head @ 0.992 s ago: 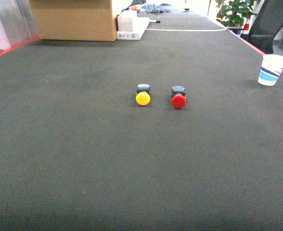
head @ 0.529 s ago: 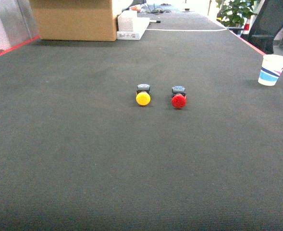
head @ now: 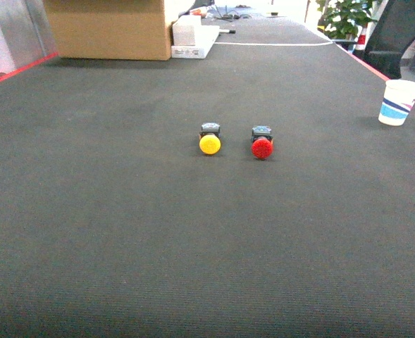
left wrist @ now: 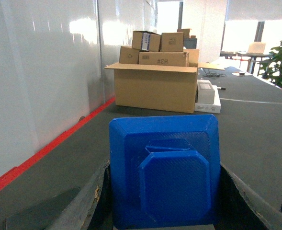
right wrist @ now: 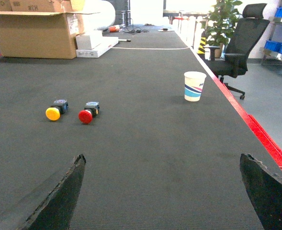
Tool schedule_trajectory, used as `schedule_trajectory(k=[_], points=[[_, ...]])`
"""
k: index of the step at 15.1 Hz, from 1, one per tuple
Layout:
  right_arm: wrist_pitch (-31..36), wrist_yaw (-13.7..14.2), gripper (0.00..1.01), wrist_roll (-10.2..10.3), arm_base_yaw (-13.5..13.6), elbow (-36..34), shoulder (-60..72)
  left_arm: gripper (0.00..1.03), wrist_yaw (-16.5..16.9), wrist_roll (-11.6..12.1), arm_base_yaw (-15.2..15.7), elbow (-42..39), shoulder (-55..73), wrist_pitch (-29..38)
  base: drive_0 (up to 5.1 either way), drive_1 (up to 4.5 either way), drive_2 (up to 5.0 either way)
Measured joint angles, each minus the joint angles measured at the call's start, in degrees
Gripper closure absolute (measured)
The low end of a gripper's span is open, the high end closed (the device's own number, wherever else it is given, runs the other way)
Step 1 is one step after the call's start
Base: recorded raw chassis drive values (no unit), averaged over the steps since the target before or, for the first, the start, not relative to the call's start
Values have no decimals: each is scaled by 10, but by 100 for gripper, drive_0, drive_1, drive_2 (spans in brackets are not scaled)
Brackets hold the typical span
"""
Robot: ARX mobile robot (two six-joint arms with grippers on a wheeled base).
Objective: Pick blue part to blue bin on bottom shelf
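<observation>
Your dark table (head: 122, 232) fills the head view. A cardboard box (head: 108, 28) stands at the upper left of that frame, and a paper cup (head: 399, 102) sits at its right edge. Near the centre lie a yellow button (head: 209, 143) and, just beside it to the right, a red button (head: 262, 147). In your left wrist view, the left hand (left wrist: 164, 211) is clamped on the blue part (left wrist: 164, 172), which fills the lower centre. In your right wrist view, the right hand (right wrist: 164, 191) is spread wide with nothing between its fingers.
</observation>
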Motion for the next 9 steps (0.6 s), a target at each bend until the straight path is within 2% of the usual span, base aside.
schedule_trajectory(k=[8,9], points=[[0,0,3,0,0,0,0,58,0,0,0,0,0,0,0,0,0],[0,0,3,0,0,0,0,58,0,0,0,0,0,0,0,-408,407]])
